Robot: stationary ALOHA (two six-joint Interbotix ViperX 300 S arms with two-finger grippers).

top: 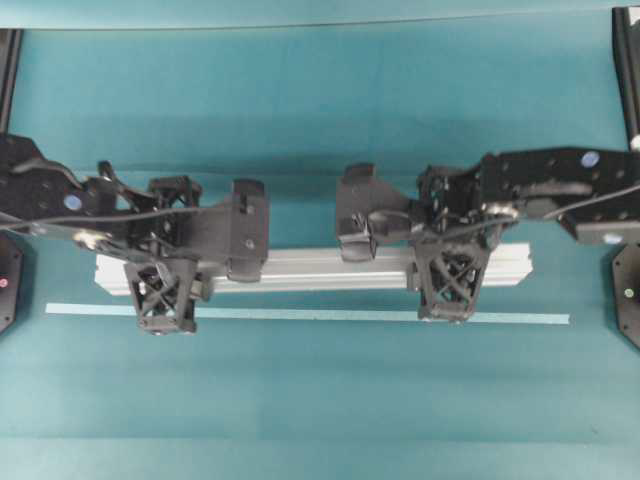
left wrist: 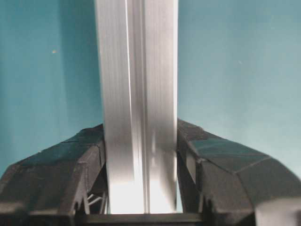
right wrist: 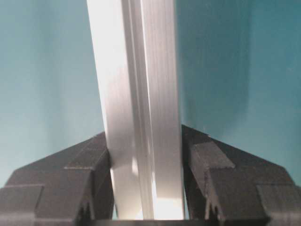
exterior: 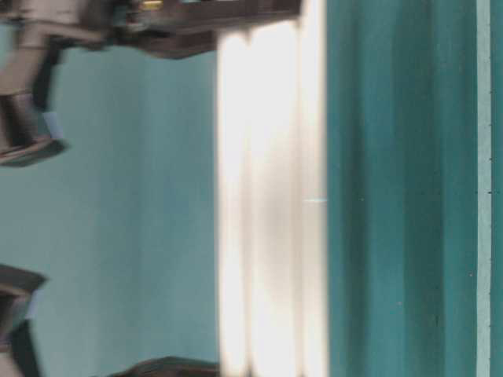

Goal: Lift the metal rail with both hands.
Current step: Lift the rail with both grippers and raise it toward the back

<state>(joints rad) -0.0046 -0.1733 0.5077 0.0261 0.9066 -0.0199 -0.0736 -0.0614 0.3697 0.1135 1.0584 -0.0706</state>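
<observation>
Both arms are matte black, with black cables looped along their upper links and small blue dots on the housings. The left gripper [top: 166, 283] and right gripper [top: 446, 273] carry triangular fingers [top: 162, 298] with open lattice webbing

There is one metal rail [top: 320, 268]. There is one thin pale tape strip [top: 300, 315] on the one teal bench [top: 320, 400]. There are two black grippers, a left gripper [top: 165, 290] and a right gripper [top: 445, 275].

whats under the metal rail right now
Only teal table surface shows beneath the metal rail; the left hand and right hand clamp its sides. Directly below is covered by the rail.
</observation>
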